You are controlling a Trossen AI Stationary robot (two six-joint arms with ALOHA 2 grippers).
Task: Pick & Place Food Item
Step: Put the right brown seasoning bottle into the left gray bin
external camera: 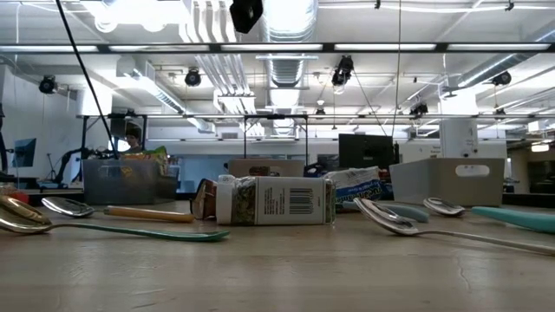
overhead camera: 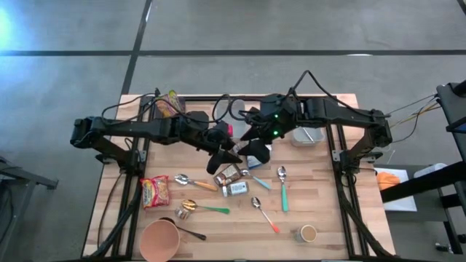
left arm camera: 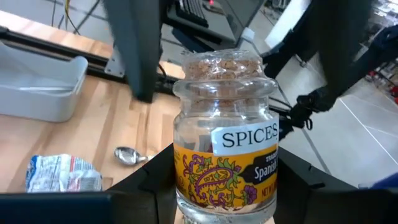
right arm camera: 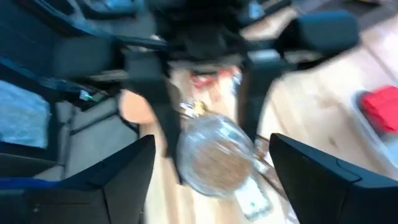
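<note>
While raised over mid bench (overhead camera: 328, 218), left pincer (left arm camera: 217, 211) clenched on spice jar (left arm camera: 224, 137), upright, cork lid on top. Right pincer (right arm camera: 208, 168) released, fingers spread wide either side of jar lid, not touching. Spoons (overhead camera: 282, 185) and lying jars (overhead camera: 234, 189) below on bench.

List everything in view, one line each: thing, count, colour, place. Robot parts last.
spice jar: one, clear glass with yellow label, held up in the left jaws at table centre
lying jars: two, brown-lidded and white-lidded, centre of table
spoons: about six, metal with teal, green, orange, wooden or dark handles, front half
snack packet: one, red, left front
bowl: one, tan, front left corner
small cup: one, tan, front right
grey bins: two, back centre and back right
chip bag: one, yellow-red, back left
left gripper: dark, shut on the jar
right gripper: dark, open above the jar lid
</note>
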